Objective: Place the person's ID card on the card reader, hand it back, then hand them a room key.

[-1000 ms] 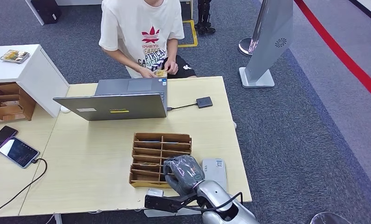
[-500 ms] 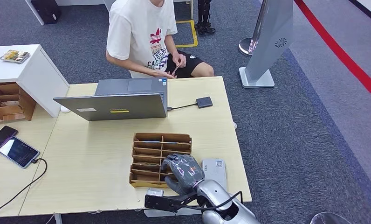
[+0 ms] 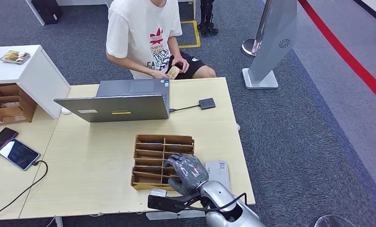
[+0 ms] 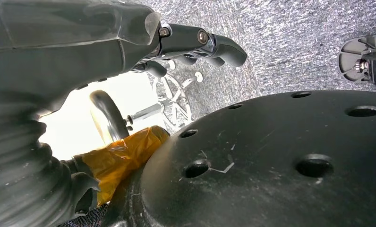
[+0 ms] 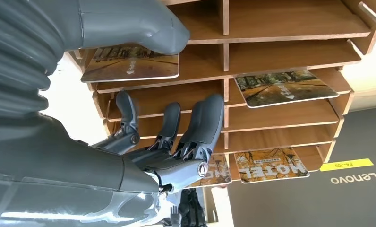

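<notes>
- The right hand [image 3: 188, 173] hovers over the near right corner of the key rack [image 3: 150, 141]; in the right wrist view its fingers [image 5: 200, 124] are spread and reach toward the rack's slots with nothing between them, and the thumb [image 5: 143, 26] lies over a slot that holds a key card [image 5: 129, 64].
- The left hand [image 4: 129, 38] hangs low over grey carpet; its fingers [image 4: 214, 45] are loosely curled and apart, holding nothing.
- A grey device [image 3: 219, 171] lies flat just right of the rack, near the table's [image 3: 82, 165] near right edge.
- More key cards [image 5: 285, 87] stand upright in other rack slots.
- Two phones [image 3: 16, 152] lie at the near left, one on a cable.
- A laptop [image 3: 120, 106] stands open beyond the rack, its lid back facing the robot.
- The card reader [image 3: 207, 103], a small dark square, sits right of the laptop, joined to it by a cable; nothing lies on it.
- A person [image 3: 143, 33] sits at the far side of the table, holding the ID card [image 3: 174, 72] in both hands, well apart from the reader.
</notes>
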### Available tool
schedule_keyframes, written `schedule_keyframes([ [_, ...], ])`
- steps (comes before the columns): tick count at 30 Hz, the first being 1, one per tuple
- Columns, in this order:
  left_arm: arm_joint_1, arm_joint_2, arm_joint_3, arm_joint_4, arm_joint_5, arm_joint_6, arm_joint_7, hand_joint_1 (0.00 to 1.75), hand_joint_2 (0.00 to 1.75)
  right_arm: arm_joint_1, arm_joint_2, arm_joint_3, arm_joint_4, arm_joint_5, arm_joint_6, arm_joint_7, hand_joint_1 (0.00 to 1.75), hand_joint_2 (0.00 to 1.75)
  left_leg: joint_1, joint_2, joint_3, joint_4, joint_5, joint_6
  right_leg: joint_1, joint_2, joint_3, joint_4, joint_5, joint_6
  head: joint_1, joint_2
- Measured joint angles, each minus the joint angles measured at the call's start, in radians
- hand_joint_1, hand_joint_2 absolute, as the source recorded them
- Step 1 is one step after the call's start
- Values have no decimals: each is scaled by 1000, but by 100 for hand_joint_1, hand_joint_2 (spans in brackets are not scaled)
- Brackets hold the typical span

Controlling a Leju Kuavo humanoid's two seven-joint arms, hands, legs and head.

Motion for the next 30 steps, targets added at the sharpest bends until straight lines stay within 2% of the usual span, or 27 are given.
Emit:
schedule_keyframes([
  [12, 0, 0, -8, 2, 4, 0, 0, 0, 175, 0, -3, -8, 0, 9, 0, 2, 80, 175, 0, 0, 0, 0, 0, 0, 0, 0, 0, 0, 0, 0, 0, 0],
  [30, 0, -1, -16, 8, 10, -1, -2, 0, 175, 10, -22, -20, 0, 17, 12, 2, 96, 175, 0, 0, 0, 0, 0, 0, 0, 0, 0, 0, 0, 0, 0, 0],
])
